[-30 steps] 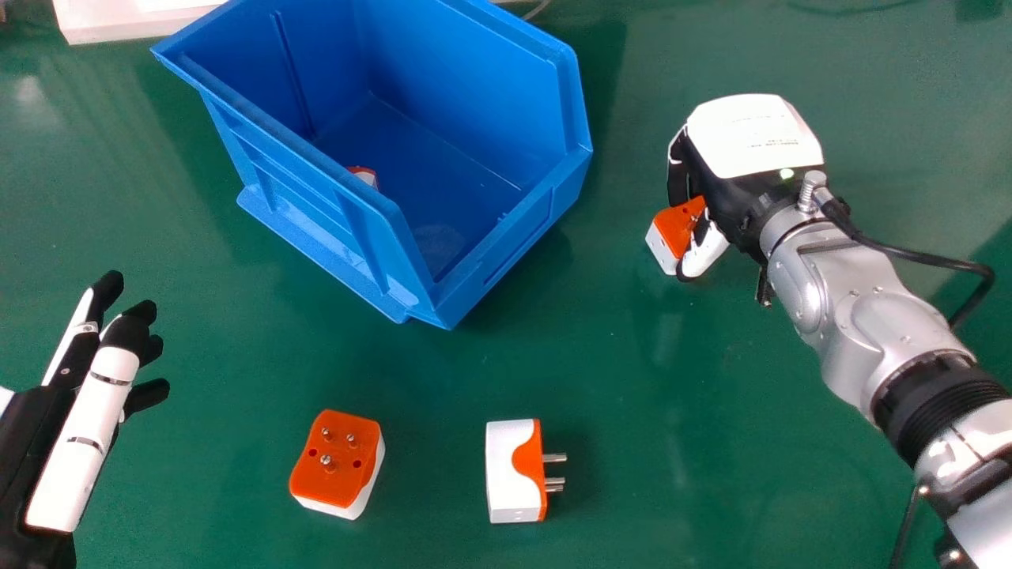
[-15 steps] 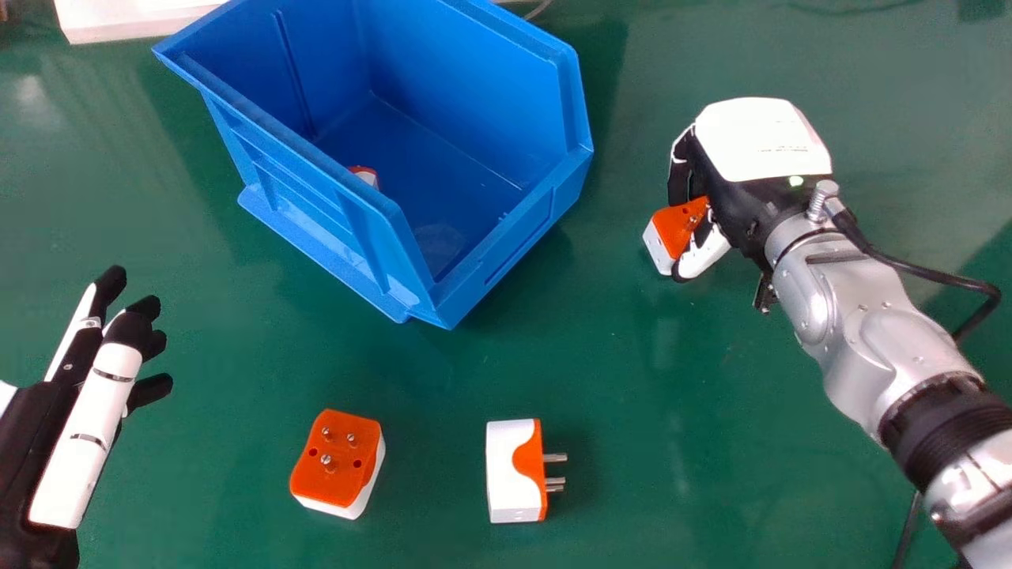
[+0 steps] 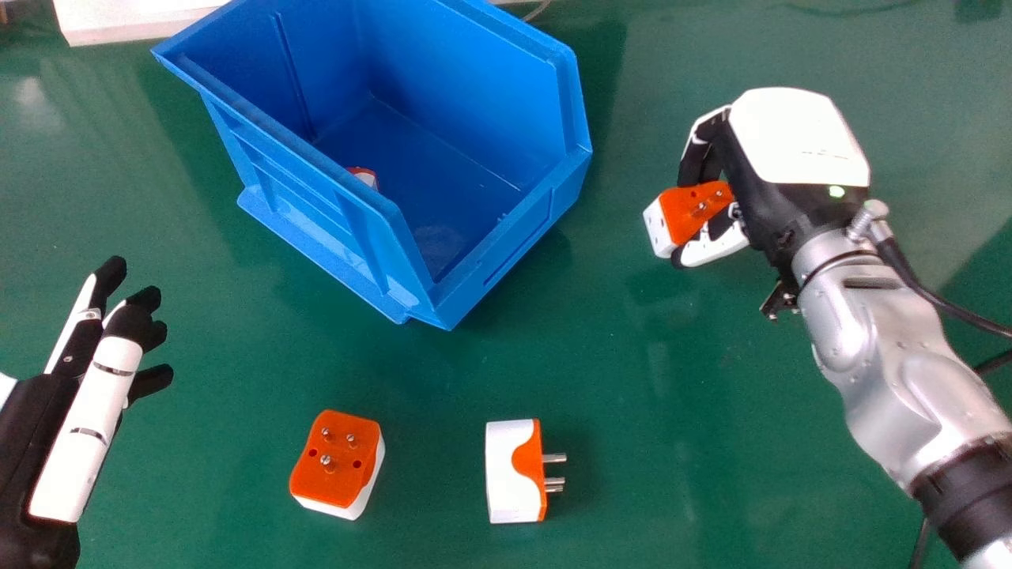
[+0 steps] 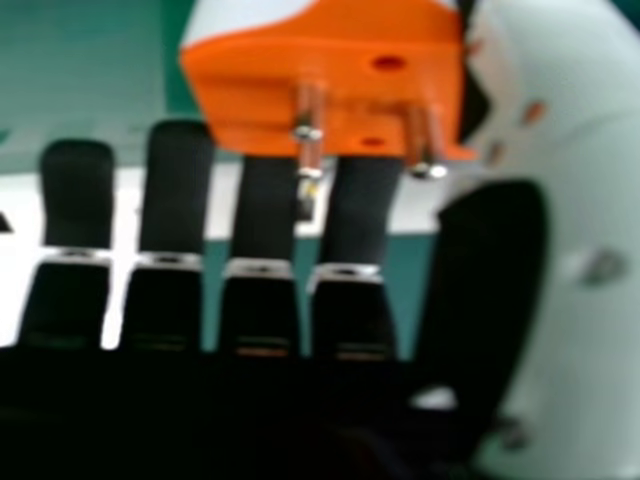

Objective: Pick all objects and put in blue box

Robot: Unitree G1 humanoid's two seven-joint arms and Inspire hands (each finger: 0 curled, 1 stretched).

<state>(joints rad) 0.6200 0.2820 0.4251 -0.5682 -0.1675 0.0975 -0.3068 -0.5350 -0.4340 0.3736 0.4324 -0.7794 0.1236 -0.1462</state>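
Orange and white, the held plug (image 3: 684, 217) sits to the right of the box, between the fingers and thumb of the right hand (image 3: 798, 142), which are curled round it. Its metal pins face the palm side in the right hand view. It looks raised from the tabletop (image 3: 632, 379), though how far I cannot tell.

Left of it stands the box (image 3: 466, 87), upright with its open top facing up. Inside, against the near-left wall, a small red and white piece (image 3: 365, 176) shows, mostly hidden by that wall; it is probably another plug, already put away.

Two more remain nearer on the tabletop: the left plug (image 3: 336, 466), pins up, and the middle plug (image 3: 512, 474), on its side with pins pointing right. Beyond them to the left is the left hand (image 3: 83, 431), empty, its fingers straight and relaxed.

So the job seems partly done: at least one piece in, one in hand, two to pick. Next, the held plug likely needs carrying left, over the box's wall.
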